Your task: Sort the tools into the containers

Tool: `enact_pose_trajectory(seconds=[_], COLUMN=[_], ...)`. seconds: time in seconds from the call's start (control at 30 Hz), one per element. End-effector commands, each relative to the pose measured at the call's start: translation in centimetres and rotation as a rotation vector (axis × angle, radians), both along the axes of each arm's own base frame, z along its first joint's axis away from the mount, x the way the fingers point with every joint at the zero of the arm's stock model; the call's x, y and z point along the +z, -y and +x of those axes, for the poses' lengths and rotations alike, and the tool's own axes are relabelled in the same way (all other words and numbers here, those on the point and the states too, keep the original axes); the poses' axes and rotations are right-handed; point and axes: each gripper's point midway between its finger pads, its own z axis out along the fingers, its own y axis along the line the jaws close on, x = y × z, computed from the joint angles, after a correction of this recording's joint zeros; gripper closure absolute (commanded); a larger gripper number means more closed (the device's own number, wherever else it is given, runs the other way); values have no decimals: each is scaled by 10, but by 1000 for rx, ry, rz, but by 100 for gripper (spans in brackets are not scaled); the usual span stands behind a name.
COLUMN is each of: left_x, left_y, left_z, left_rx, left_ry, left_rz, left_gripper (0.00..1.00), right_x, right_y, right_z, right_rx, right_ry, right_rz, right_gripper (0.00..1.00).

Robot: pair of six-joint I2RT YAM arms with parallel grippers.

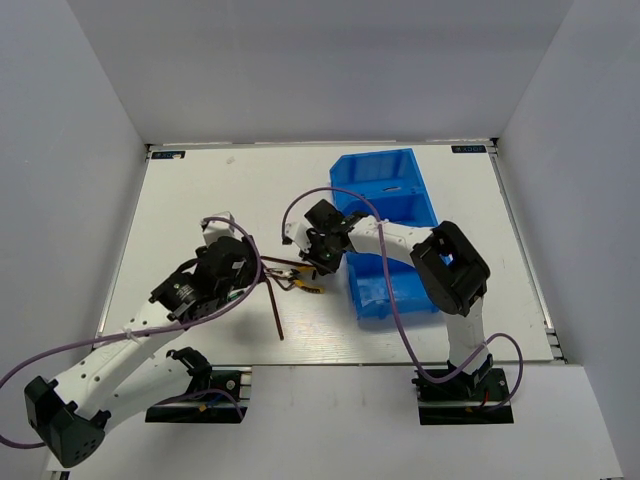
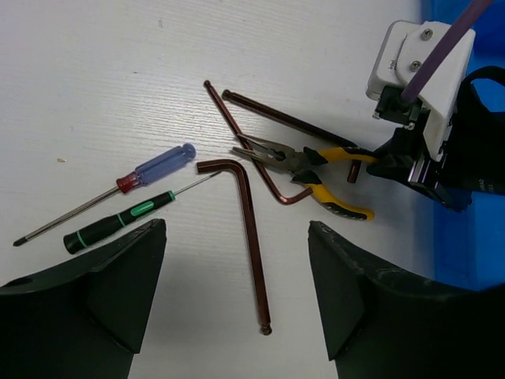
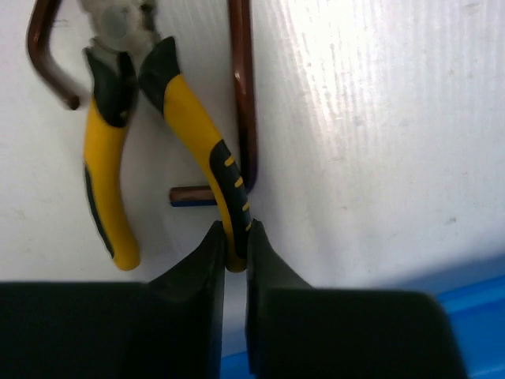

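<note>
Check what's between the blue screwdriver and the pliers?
A brown hex key: its bent end lies between the blue screwdriver and pliers, with the tip of the green screwdriver just below. Seen in left wrist view.

A white surface [image 1: 190, 200] spreads across the middle of the top view, and close up its finish shows fine parallel ribbing. Plain pale grey walls enclose it: a left wall [image 1: 60, 150], a far wall [image 1: 320, 60] and a right wall [image 1: 590, 150]. A thin metal rim [image 1: 522, 240] edges the surface. A small blue label [image 1: 168, 154] sits at the far left corner and another blue label [image 1: 468, 149] at the far right
</note>
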Motion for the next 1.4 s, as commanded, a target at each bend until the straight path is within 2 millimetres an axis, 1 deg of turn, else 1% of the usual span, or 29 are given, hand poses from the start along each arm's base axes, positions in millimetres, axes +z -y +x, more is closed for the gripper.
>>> enact_pose_trajectory(seconds=[0.0,0.07,0.1,0.17,0.2,0.23,0.27,0.33,0.4,0.43,0.5,0.57,0.6,0.63,0.7,0.73,0.8,0.83,0.9,0.93,0.97,1.0,1.03,1.07,1.1,1.13,1.17,1.23,1.37], left_x=[-3,-5,-5,-4,-3,-3,-1,-3,-15,-19,-27,-44,-51,-61,-71,-77,-82,-83,-85,-86,-85,-89,-93,-89,-90,-92,-92,-94,-98], left_y=[11,13,15,18,23,25,28,35,41,43,51,53,53,53,56,59,59,63,66,68,71,71,70,72,69,68,68,63,60], left_z=[0,-1,-2,-1,-2,-3,-2,-3,-4,-5,-9,-11,-16,-15,-17,-17,-17,-16,-16,-14,-14,-14,-16,-14,-16,-18,-18,-21,-26], left_rx=[-31,-39,-46,-56,-82,-91,-101,-127,-140,-146,-170,-148,-134,-118,-107,-100,-80,-80,-89,-89,-98,-96,-93,-95,-92,-82,-82,-66,-44], left_ry=[-13,-25,-29,-26,-26,-31,-24,-41,-92,-107,-146,-215,-264,-310,-360,-388,-408,-411,-412,-409,-408,-418,-435,-427,-437,-448,-448,-463,-483], left_rz=[-41,-41,-45,-58,-70,-77,-92,-106,-104,-101,-104,-90,-90,-67,-57,-55,-56,-73,-70,-73,-85,-78,-65,-72,-63,-63,-63,-49,-49], left_gripper=[18,20,25,31,36,45,49,59,59,59,54,43,41,39,39,39,39,39,39,39,39,39,39,39,39,39,39,39,38], right_x=[7,25,48,68,90,108,118,160,189,211,223,225,229,226,234,243,244,245,249,253,247,249,246,238,243,233,228,211,197], right_y=[0,-3,-11,-9,-16,-18,-15,-20,-16,-17,-3,12,41,51,95,102,131,156,164,179,181,180,191,188,188,195,187,186,182], right_z=[-5,4,15,25,34,39,47,66,85,95,113,132,157,165,202,213,230,242,259,270,277,282,288,289,296,297,296,297,301], right_rx=[12,2,2,-19,-27,-33,-52,-69,-91,-105,-124,-130,-218,-212,-278,-276,-286,-317,-288,-309,-285,-282,-282,-250,-244,-228,-189,-155,-133], right_ry=[-8,19,61,84,107,116,127,195,266,315,382,481,555,586,674,726,772,791,864,893,907,929,935,923,964,962,961,973,1013], right_rz=[3,26,62,73,111,127,142,206,242,267,248,181,117,78,18,15,-24,-45,-53,-54,-56,-48,-63,-38,-23,-32,-8,-3,47], right_gripper=[97,100,100,100,100,100,100,100,100,100,100,100,100,100,100,100,100,100,100,100,100,100,100,100,100,100,100,100,100])
